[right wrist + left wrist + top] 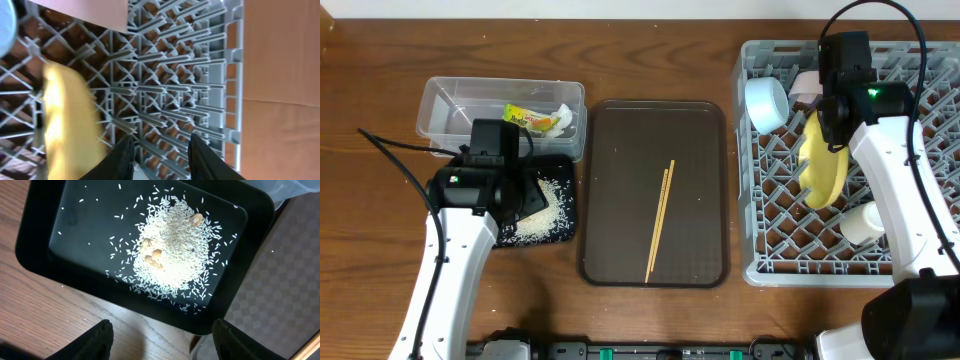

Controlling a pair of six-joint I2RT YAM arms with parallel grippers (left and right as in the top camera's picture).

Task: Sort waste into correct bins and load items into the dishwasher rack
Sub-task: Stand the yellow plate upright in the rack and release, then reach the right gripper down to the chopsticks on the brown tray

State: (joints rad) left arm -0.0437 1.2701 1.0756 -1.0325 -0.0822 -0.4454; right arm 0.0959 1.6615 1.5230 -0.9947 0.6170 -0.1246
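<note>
The grey dishwasher rack (760, 262) stands at the right, and its lattice fills the right wrist view (165, 85). It holds a light blue bowl (766, 102), an upright yellow plate (823, 170) (70, 120), a white bowl (860, 222) and a small pale cup (807, 88) partly behind the arm. My right gripper (828, 128) (162, 160) is open and empty above the rack, beside the plate. My left gripper (525, 195) (162, 345) is open and empty over the black tray (565, 170) (40, 240) of rice (172, 247). The clear tub (445, 100) holds the wrapper (532, 120). Two chopsticks (660, 220) lie side by side.
The chopsticks lie on a large dark brown serving tray (610, 200) between the bins and the rack. A few brown nut-like bits (152, 257) sit in the rice pile. A black cable (395, 142) runs from the left arm across the wooden table.
</note>
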